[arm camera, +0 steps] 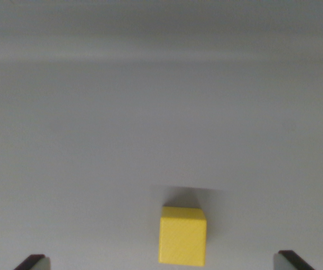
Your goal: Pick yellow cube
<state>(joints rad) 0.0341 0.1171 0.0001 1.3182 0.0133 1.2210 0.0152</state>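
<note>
low in the wrist view, a little to the right of centre, sits the yellow cube [183, 236], resting flat on a pale grey surface [150, 124]. it is a small block with crisp edges and a faintly lined, matte face, which suggests printed plastic or painted wood; judging from that, it is probably light, rigid and not fragile, with enough texture that it should not slip easily. its flat, parallel side faces on the view's left and right look like the natural places to take hold, squeezing across the middle of the block. a soft shadow falls just behind it. the gripper [164, 264] shows only as two dark fingertips [33, 261] poking in at the bottom corners, one at the view's left and one at the view's right, spread wide with the cube lying between them but touching neither. the cube sits somewhat nearer the right fingertip, so a small sideways correction may help before closing. the surface is plain, smooth and bare around the cube, fading into a blurred, darker grey band along the top, where nothing of the room can be made out.
</note>
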